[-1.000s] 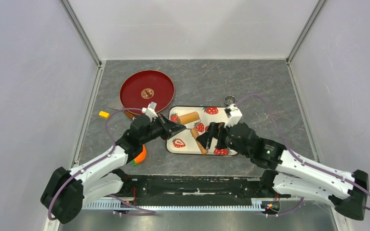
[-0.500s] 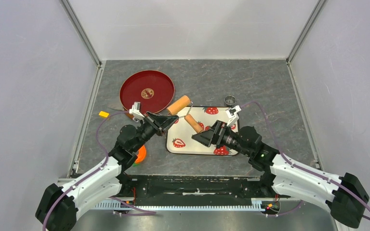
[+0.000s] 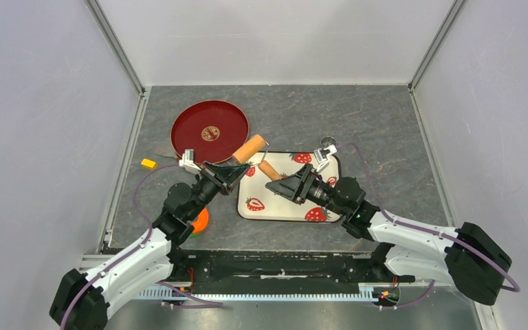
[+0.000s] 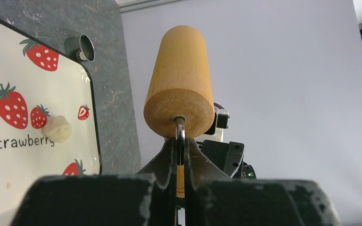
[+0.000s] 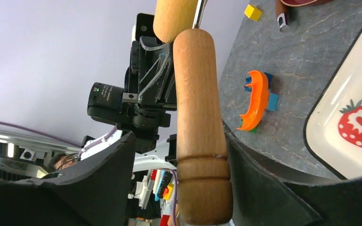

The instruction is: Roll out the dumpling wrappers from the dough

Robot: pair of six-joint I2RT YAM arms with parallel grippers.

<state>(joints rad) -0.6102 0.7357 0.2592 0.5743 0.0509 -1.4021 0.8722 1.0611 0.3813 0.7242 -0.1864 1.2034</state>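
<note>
My left gripper [image 4: 180, 143] [image 3: 239, 171] is shut on the thin metal rod of the tan wooden roller [image 4: 181, 84] [image 3: 248, 147] and holds it up over the tray's far-left corner. The roller's wooden handle [image 5: 200, 127] [image 3: 269, 170] stands between the fingers of my right gripper [image 5: 176, 134] [image 3: 276, 186], which is open. Its right finger lies against the handle and a gap shows at the left one. The dough [image 4: 58, 128], a small cream lump, lies on the strawberry tray [image 4: 9, 165] [image 3: 258, 210]. No dumpling wrappers are in view.
A red plate [image 3: 210, 130] sits at the back left. A small metal ring [image 3: 328, 142] [image 4: 86, 47] stands beyond the tray's far edge. A yellow block [image 3: 148, 163] and an orange toy [image 3: 201, 220] [image 5: 257, 99] lie left of the tray.
The left gripper has lifted the roller off the tray and swung it up to the far left. The right gripper has followed to the handle, its jaws narrowing around it.
</note>
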